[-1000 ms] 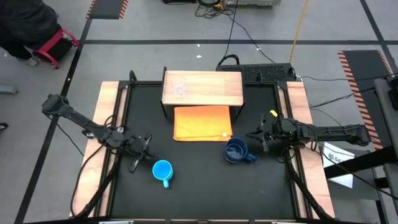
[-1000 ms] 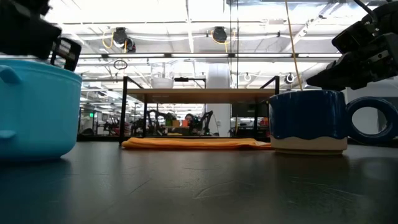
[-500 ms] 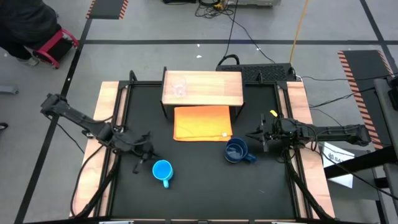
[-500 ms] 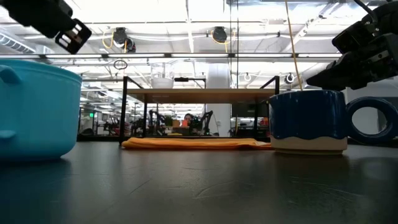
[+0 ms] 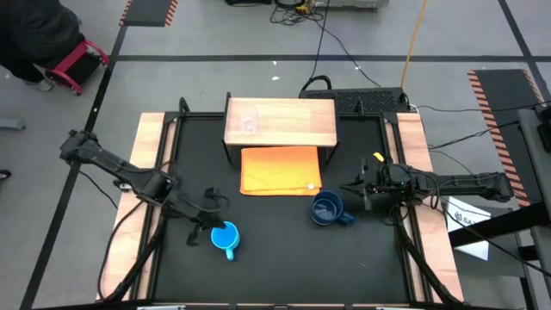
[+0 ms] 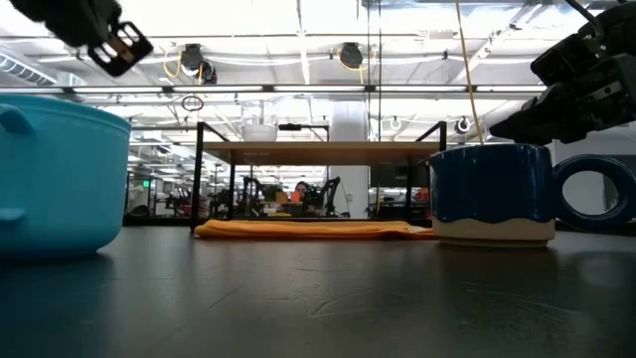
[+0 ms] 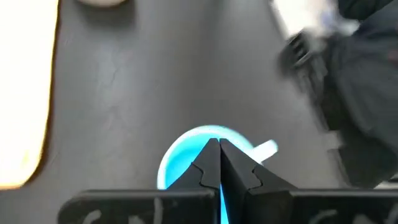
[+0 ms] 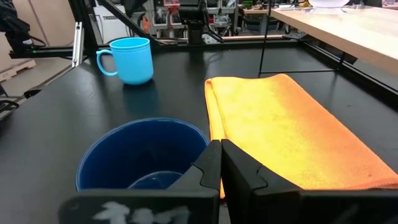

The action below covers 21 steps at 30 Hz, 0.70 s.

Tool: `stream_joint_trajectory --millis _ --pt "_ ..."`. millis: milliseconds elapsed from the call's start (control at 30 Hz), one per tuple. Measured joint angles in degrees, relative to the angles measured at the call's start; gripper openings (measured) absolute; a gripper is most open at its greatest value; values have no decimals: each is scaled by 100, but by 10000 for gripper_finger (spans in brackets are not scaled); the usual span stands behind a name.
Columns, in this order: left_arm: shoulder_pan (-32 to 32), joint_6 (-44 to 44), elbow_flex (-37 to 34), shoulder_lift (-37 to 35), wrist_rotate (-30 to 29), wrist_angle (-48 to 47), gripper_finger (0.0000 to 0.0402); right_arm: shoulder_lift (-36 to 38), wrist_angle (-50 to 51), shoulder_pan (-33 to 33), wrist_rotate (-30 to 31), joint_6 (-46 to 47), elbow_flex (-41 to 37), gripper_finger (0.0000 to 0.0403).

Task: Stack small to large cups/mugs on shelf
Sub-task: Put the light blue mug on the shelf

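Note:
A light-blue mug [image 5: 225, 237] stands upright on the black table near its front left. My left gripper [image 5: 215, 220] hovers shut just above the mug's rim [image 7: 180, 155], slanting down, clear of it in the low view [image 6: 117, 45]. The dark-blue mug [image 5: 325, 209] stands upright right of centre. Beside it, toward the table's right edge, my right gripper [image 5: 353, 188] waits shut and nearly level. A tiny clear glass cup [image 5: 250, 123] stands on the light-wood shelf [image 5: 293, 129] at the far side.
An orange cloth [image 5: 281, 170] lies flat on the table in front of the shelf, between the two mugs and the shelf. The shelf's black frame legs [image 6: 201, 179] stand at its corners. Wooden strips [image 5: 146, 164] run along the table's left and right sides.
My left gripper has risen and swung toward the table's right, from beside the light-blue mug to above its rim, tipping from near level to slanting down. It has stayed shut. Both mugs and the glass cup have kept still.

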<state>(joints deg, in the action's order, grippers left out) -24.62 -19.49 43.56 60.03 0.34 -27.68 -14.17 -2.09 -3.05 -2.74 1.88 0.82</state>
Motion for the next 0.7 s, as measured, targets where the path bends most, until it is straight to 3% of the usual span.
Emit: stream_joint_trajectory --millis 400,700 --pt "432 95 123 107 626 -275 33 2 13 -1 1 -2 0 0" --pt "827 -211 124 105 1219 -541 81 2 17 0 2 2 2 0"
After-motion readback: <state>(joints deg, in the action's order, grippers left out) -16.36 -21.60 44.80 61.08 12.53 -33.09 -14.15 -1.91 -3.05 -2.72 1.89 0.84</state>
